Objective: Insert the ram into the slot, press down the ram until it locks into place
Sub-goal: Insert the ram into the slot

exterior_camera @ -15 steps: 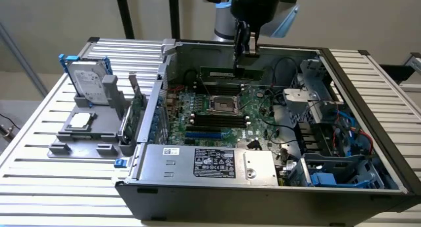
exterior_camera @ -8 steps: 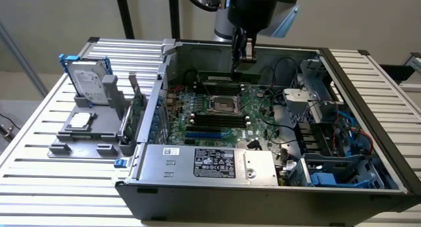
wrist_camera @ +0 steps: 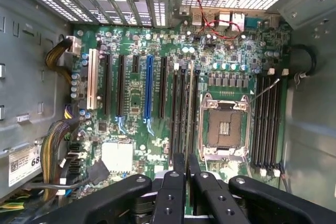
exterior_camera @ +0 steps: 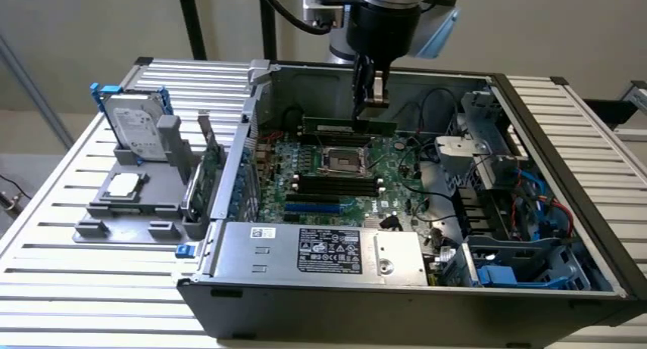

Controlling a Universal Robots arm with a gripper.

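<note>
Gripper [wrist_camera: 186,163], clamped on the ram [exterior_camera: 349,126], holds it level and edge-down at the exterior view's upper centre, above the motherboard [exterior_camera: 389,156], apparently to meet the memory slots [wrist_camera: 265,124] squarely.

"68" on white label [wrist_camera: 21,164]

Open computer case [exterior_camera: 404,307] on a slatted metal table [exterior_camera: 60,235], with a labelled power supply [exterior_camera: 323,250] along its near edge and a bare CPU socket [exterior_camera: 342,161] further in. Beside the case, toward the exterior view's left, a hard drive [exterior_camera: 136,129] in a blue frame, upright on a grey fixture [exterior_camera: 132,205]
</note>
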